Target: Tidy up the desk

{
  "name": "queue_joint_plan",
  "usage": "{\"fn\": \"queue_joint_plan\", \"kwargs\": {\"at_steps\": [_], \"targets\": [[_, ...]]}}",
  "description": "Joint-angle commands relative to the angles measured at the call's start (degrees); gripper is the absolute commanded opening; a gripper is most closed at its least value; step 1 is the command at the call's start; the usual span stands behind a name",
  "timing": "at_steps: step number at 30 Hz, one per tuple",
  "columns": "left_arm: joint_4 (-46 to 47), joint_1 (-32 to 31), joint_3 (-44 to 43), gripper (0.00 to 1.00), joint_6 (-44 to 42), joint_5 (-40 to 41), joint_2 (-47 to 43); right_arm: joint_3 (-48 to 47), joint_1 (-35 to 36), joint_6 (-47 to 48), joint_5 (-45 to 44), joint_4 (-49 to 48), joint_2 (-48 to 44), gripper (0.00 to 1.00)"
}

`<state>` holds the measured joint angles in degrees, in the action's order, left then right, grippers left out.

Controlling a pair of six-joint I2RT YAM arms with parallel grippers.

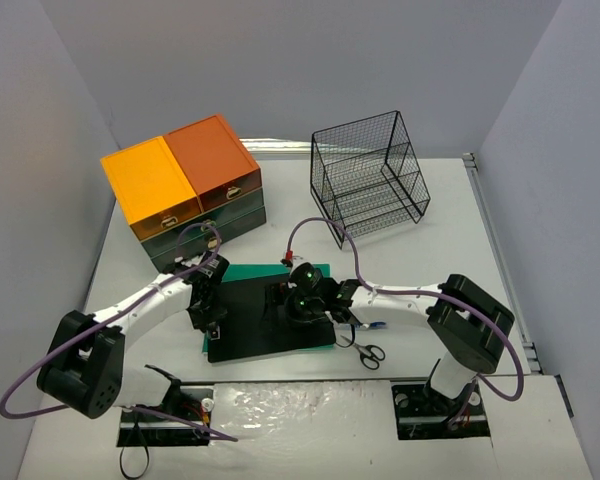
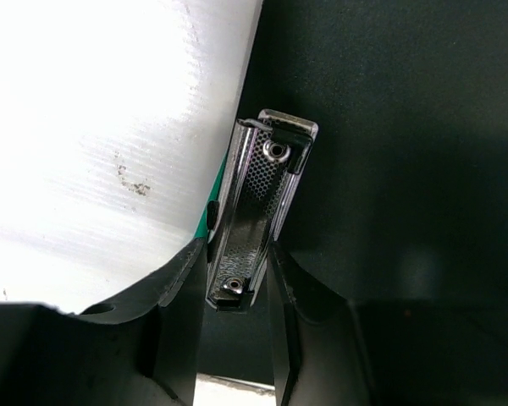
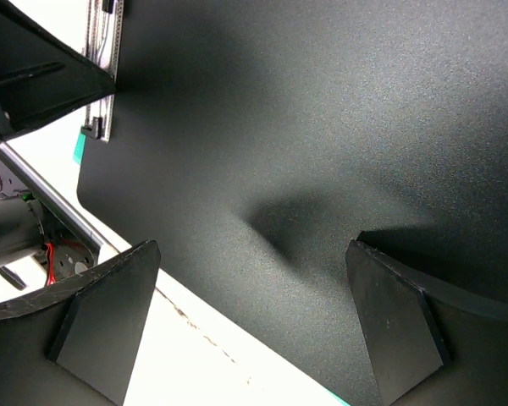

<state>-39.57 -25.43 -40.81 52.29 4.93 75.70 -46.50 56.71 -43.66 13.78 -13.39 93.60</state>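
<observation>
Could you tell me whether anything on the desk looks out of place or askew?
Yes. The black clipboard lies skewed across the green board, and is not squared to the edges of the desk. Loose scissors lie on the desk beside them, and the drawer unit sits at an angle too.

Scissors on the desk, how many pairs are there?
1. The scissors lie on the desk by the near right corner of the black board; others may be hidden.
</observation>
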Motion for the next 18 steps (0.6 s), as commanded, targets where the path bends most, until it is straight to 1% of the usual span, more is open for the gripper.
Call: {"fn": "queue_joint_plan", "kwargs": {"at_steps": [1,6,11,15,18], "targets": [[-2.3,0.1,-4.2,0.00,1.6,-0.3,-2.1,0.0,1.1,-0.5,-0.3,6.1,0.0,0.89],[-5.3,0.1,-7.7,0.00,0.5,0.6,-4.6,-0.9,1.4,-0.3,-1.6,7.2,-2.1,0.89],[-7.9,0.1,-11.0,0.00,-0.8,0.6,-6.1,-3.6,2.0,1.4,-4.1,11.1,-4.3,0.89],[-8.5,0.1,-13.1,0.00,-1.8,-0.1,-6.4,-5.3,2.9,2.7,-6.9,13.2,-6.8,0.90],[-9.7,0.1,-15.1,0.00,-2.8,-0.5,-5.6,-5.8,4.6,4.1,-11.0,14.7,-10.2,0.90]]}}
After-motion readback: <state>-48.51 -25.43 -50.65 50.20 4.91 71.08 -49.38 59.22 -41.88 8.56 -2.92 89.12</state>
